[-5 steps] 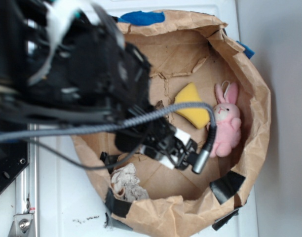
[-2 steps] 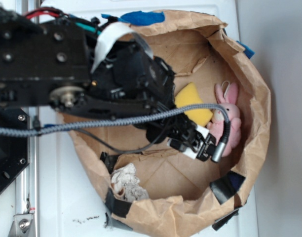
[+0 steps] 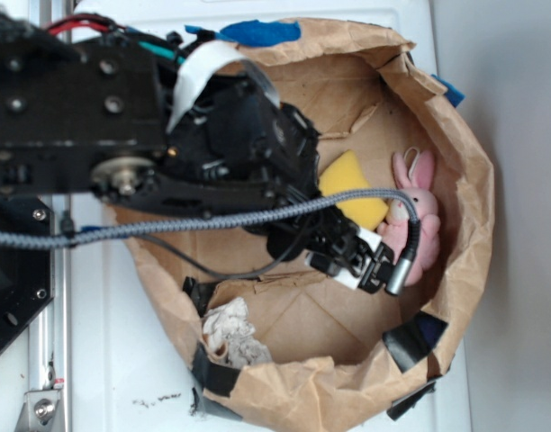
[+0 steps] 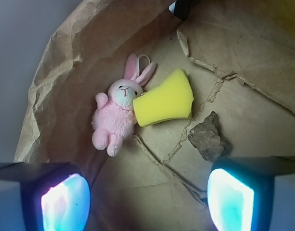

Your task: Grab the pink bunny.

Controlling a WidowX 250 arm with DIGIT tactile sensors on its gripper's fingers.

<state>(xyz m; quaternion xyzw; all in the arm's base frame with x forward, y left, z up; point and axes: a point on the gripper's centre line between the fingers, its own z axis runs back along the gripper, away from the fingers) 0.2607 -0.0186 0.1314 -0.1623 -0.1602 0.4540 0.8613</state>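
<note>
Approach is the step in hand: the gripper (image 4: 147,192) hangs inside the paper bag (image 4: 56,86) with its fingers (image 4: 65,199) spread wide and nothing between them. The pink bunny (image 4: 116,118) lies on the bag floor ahead of the gripper and toward its left finger, against the bag wall, its face touching the yellow sponge (image 4: 167,98). A brown rock (image 4: 209,139) sits ahead of the right finger. Next, the gripper likely needs to shift left and forward over the bunny's body, then descend and close, avoiding the sponge.
</note>
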